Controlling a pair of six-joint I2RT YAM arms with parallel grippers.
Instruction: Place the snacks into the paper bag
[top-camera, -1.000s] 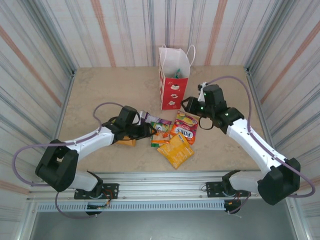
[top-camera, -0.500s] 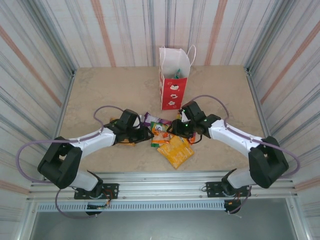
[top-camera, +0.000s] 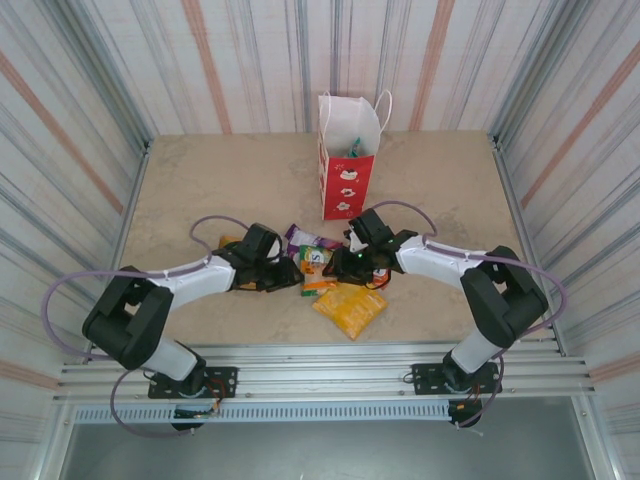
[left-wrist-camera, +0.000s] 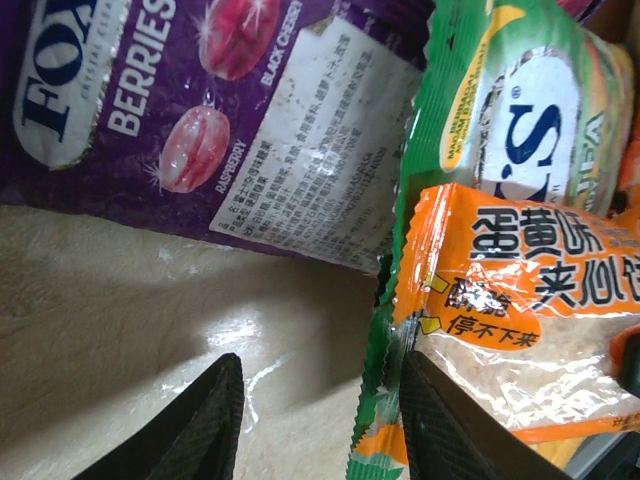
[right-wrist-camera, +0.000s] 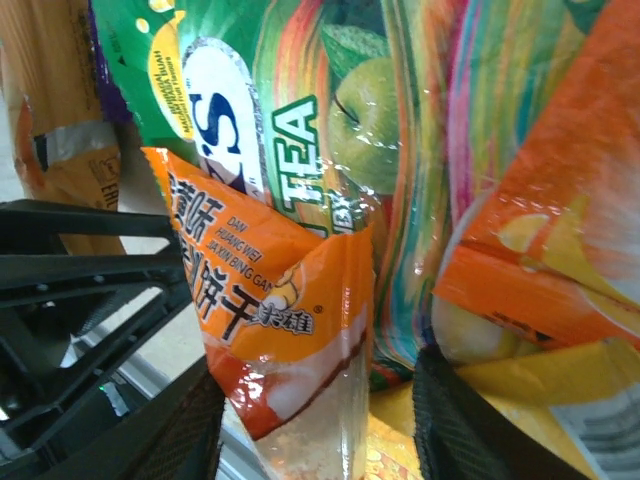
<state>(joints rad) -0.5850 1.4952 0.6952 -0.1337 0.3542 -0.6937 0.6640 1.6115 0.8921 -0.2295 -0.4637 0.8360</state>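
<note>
Top external view: both arms reach into the snack pile in the middle of the table (top-camera: 200, 190). The left gripper (top-camera: 293, 272) and the right gripper (top-camera: 347, 268) come in from opposite sides and sit almost nose to nose, with packets between them. The paper bag (top-camera: 346, 175) stands upright beyond the right gripper, clear of it, with something teal showing inside.

Left wrist cam: the jaws are partly open with nothing pinched. The fingers (left-wrist-camera: 190, 430) straddle bare table plus the crinkly edge of the green packet (left-wrist-camera: 520, 110), which runs down into the gap. The small orange packet (left-wrist-camera: 520, 320) lies on top of the green one, right up against the other finger. The purple packet (left-wrist-camera: 180, 110), marked BERRIES, lies flat just ahead of the fingertips.

Right wrist cam: these jaws are partly open too, with a corner of that small orange packet between the fingers (right-wrist-camera: 460, 430). There's a sliver of space on one side, so it doesn't look clamped. Another orange packet (right-wrist-camera: 530, 260) lies ahead and off to the side. The big yellow-orange packet (top-camera: 350, 308) lies on the base side of both grippers.
</note>
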